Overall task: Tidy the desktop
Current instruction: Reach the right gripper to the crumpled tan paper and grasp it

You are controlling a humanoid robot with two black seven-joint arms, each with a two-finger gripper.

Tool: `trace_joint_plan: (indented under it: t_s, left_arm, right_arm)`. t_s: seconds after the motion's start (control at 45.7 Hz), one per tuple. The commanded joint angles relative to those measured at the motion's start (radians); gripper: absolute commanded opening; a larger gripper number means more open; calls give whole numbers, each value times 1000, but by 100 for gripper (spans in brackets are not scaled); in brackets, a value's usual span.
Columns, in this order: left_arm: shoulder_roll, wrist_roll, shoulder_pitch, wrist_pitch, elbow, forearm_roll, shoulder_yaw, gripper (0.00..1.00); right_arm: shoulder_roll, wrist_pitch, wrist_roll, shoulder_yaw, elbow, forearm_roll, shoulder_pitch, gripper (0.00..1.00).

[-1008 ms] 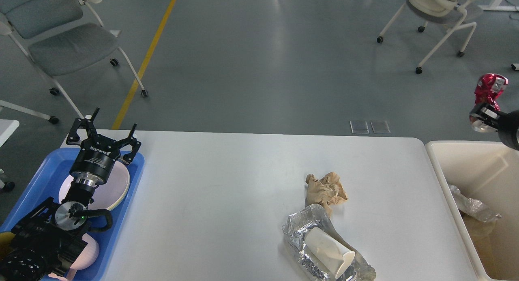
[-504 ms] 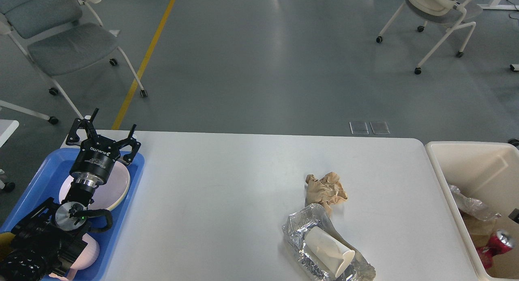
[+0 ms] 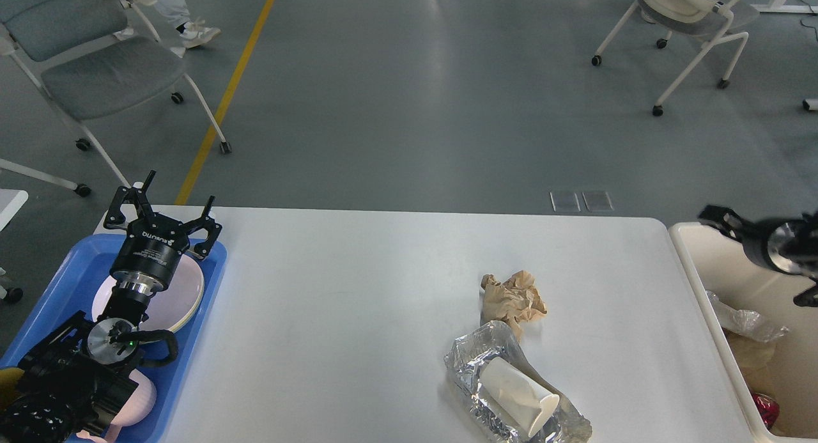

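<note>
The white desktop holds a crumpled brown paper ball and, in front of it, a clear crinkled plastic bag with a white paper cup lying on it. My left gripper is open and empty, with fingers spread, above the blue tray at the desktop's left end. My right gripper is small and dark, above the far left corner of the cream bin. Nothing shows in it, and its fingers cannot be told apart.
The blue tray holds a white plate and a pink bowl. The cream bin holds a red can and a clear wrapper. A grey chair and a white chair stand on the floor beyond the table.
My right gripper held the red can above the bin, let it drop in, left the view, and now shows again without it. The left arm has not moved.
</note>
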Motion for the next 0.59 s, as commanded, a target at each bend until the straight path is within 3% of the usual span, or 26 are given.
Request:
trace_joint_plan:
  t_s: [0.0, 0.197, 0.329, 0.416, 0.569]
  left_arm:
    - [0, 0, 0, 0, 0, 0, 0, 96]
    - [0, 0, 0, 0, 0, 0, 0, 96]
    - [0, 0, 0, 0, 0, 0, 0, 96]
    - [0, 0, 0, 0, 0, 0, 0, 96]
    - [0, 0, 0, 0, 0, 0, 0, 96]
  right_arm:
    - [157, 165, -5, -84, 115, 4, 244, 100]
    - [379, 607, 0, -72, 129, 6, 470, 100]
    - [458, 821, 1, -18, 147, 26, 547, 100]
    - [475, 873, 1, -7, 147, 50, 558, 100]
    - [470, 810, -3, -6, 100, 56, 409, 100]
